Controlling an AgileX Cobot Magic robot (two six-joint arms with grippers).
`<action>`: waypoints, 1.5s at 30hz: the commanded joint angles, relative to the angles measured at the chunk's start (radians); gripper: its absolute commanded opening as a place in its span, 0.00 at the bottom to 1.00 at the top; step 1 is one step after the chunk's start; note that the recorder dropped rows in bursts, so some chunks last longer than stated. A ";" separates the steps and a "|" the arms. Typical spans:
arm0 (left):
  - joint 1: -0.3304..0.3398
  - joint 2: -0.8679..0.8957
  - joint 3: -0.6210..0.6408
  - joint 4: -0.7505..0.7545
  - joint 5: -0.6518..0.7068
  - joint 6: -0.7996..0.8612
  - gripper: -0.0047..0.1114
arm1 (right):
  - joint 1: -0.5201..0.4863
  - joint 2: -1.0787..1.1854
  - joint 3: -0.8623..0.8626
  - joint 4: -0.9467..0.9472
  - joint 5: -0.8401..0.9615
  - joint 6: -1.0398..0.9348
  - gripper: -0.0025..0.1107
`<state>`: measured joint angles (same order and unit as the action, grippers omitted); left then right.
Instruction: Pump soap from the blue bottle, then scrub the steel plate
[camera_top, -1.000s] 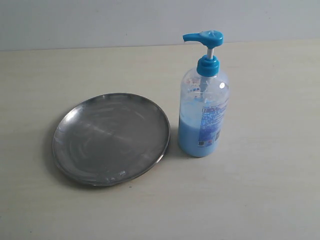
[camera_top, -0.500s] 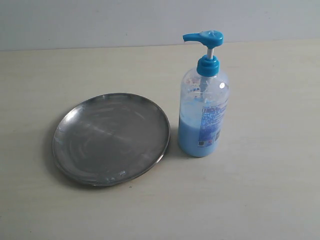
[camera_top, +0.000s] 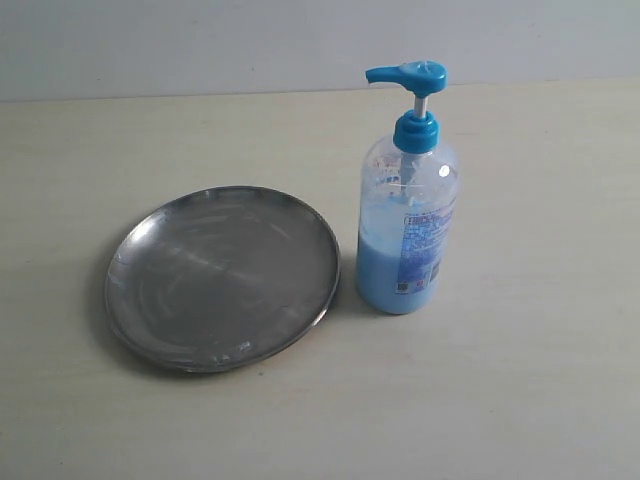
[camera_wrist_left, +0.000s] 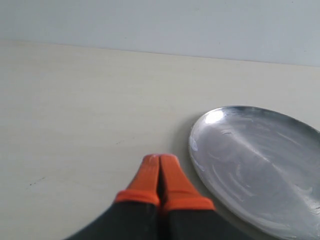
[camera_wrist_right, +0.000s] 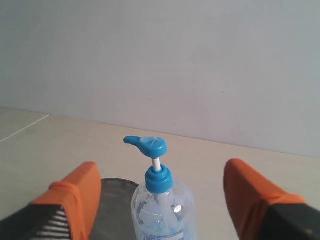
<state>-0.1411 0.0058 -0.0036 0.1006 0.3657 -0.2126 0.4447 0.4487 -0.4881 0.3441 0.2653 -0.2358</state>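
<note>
Obliquely from above, the exterior view shows the steel plate lying flat on a pale table, its dull grey face streaked with whitish scuffs. Just beside the plate's right rim, separated from it by a narrow strip of table, the blue bottle stands upright. Its pump head is raised, with the spout pointing toward the plate's side. Light blue soap fills roughly the lower half of the clear body. Left wrist view: the left gripper is held up well short of the plate, over bare table, its two orange fingers pressed together with nothing between them. Right wrist view: the right gripper is spread wide, its orange fingers well apart; the bottle appears in the gap between them, touched by neither, and a dark sliver of the plate shows beside the bottle's body. A plain grey wall bounds the table on the far side of the plate
</note>
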 joint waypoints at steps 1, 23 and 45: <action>0.002 -0.006 0.004 0.001 -0.009 -0.001 0.04 | 0.002 0.005 -0.008 0.027 -0.054 -0.004 0.63; 0.002 -0.006 0.004 0.001 -0.009 -0.001 0.04 | 0.002 0.015 -0.008 -0.034 -0.016 0.064 0.95; 0.002 -0.006 0.004 0.001 -0.009 -0.001 0.04 | 0.002 0.015 -0.008 -0.008 -0.091 -0.110 0.95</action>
<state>-0.1411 0.0058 -0.0036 0.1006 0.3657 -0.2126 0.4447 0.4618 -0.4881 0.3360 0.1646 -0.2756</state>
